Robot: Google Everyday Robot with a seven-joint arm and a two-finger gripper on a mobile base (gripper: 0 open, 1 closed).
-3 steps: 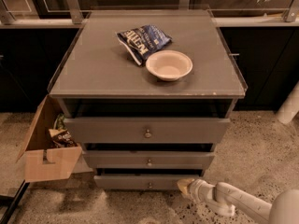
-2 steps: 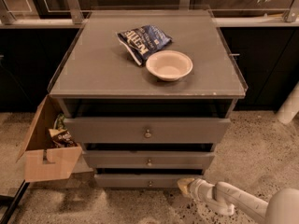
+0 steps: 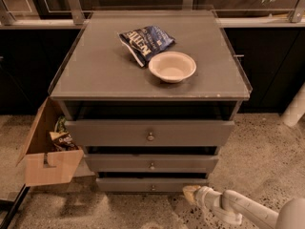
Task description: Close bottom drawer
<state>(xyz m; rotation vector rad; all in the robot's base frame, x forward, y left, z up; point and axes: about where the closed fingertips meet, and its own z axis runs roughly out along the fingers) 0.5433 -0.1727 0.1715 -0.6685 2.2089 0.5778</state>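
While your tan-tipped gripper (image 3: 192,193) hangs low over the speckled stone floor (image 3: 267,147), just beside the right end of the slim grey-brown wooden bottom drawer (image 3: 128,184), that drawer stands slightly pulled out at the foot of the grey cabinet (image 3: 95,66), and I cannot tell whether your grip is clenched or released.

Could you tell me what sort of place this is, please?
Probably an office pantry or test kitchen: a cabinet holding a chip bag and bowl, with a box of snacks beside it. The gripper hangs low beside the bottom drawer.
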